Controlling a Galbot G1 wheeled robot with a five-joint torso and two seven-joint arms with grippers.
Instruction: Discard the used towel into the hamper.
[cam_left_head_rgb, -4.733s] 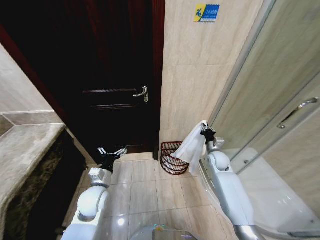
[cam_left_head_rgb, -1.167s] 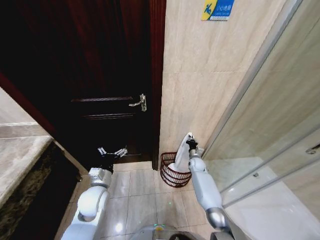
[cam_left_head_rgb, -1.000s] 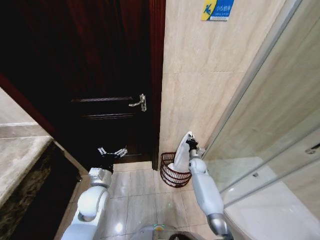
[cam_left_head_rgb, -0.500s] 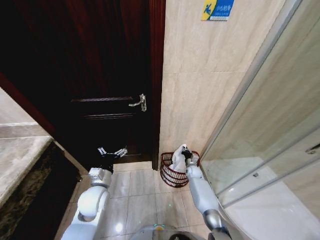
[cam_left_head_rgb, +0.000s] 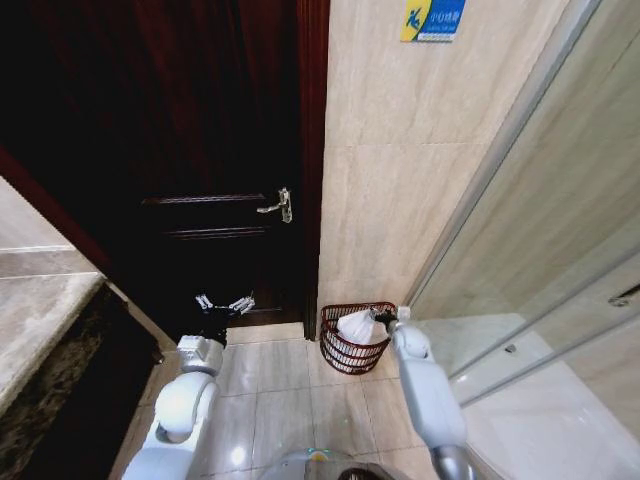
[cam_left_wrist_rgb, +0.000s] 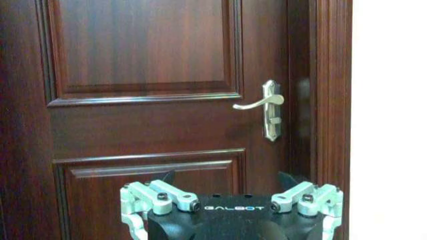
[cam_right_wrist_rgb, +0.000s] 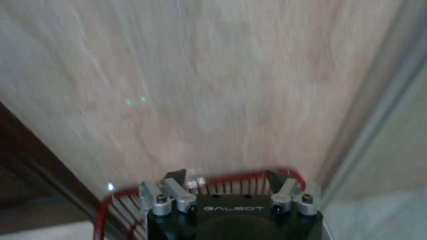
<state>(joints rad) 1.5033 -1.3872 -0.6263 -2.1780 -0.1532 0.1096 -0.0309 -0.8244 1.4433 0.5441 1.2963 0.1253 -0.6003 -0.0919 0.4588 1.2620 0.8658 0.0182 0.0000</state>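
Note:
The reddish-brown open-weave hamper (cam_left_head_rgb: 352, 348) stands on the floor against the beige wall, just right of the door frame. The white towel (cam_left_head_rgb: 355, 325) lies bunched inside it, its top showing above the rim. My right gripper (cam_left_head_rgb: 384, 318) hovers at the hamper's right rim beside the towel. In the right wrist view the right gripper (cam_right_wrist_rgb: 230, 192) stands open with nothing between its fingers, and the hamper's red rim (cam_right_wrist_rgb: 220, 177) curves just beyond them. My left gripper (cam_left_head_rgb: 223, 304) is parked open in front of the door, also seen as the left gripper (cam_left_wrist_rgb: 230, 194) in its own wrist view.
A dark wooden door (cam_left_head_rgb: 200, 150) with a metal lever handle (cam_left_head_rgb: 279, 205) fills the left. A glass shower partition (cam_left_head_rgb: 540, 270) runs along the right. A stone counter (cam_left_head_rgb: 40, 320) edges the near left. Tiled floor (cam_left_head_rgb: 290, 370) lies between my arms.
My right arm has come down and lowered the towel from above the hamper into it. The gripper has let go, and the towel now rests bunched in the hamper.

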